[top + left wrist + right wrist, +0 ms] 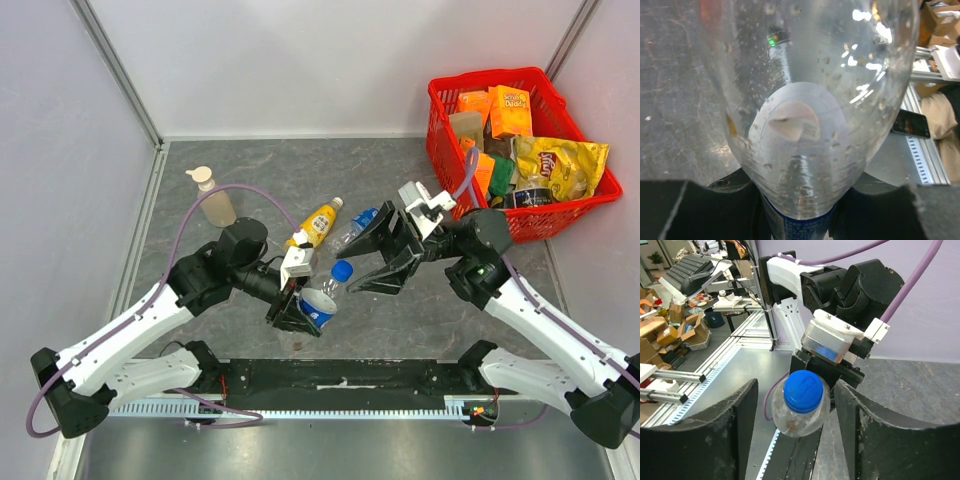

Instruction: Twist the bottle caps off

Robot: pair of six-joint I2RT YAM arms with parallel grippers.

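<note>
My left gripper is shut on a clear bottle with a blue label and holds it tilted above the table. In the left wrist view this bottle fills the frame, and the dark fingers press its sides. Its blue cap sits between the fingers of my right gripper, which is open with a gap on each side of the cap. A yellow-orange juice bottle with a white cap lies behind, with another clear bottle beside it.
A beige pump soap dispenser stands at the back left. A red basket full of snack packs sits at the back right. Grey walls close in the table on both sides and at the back.
</note>
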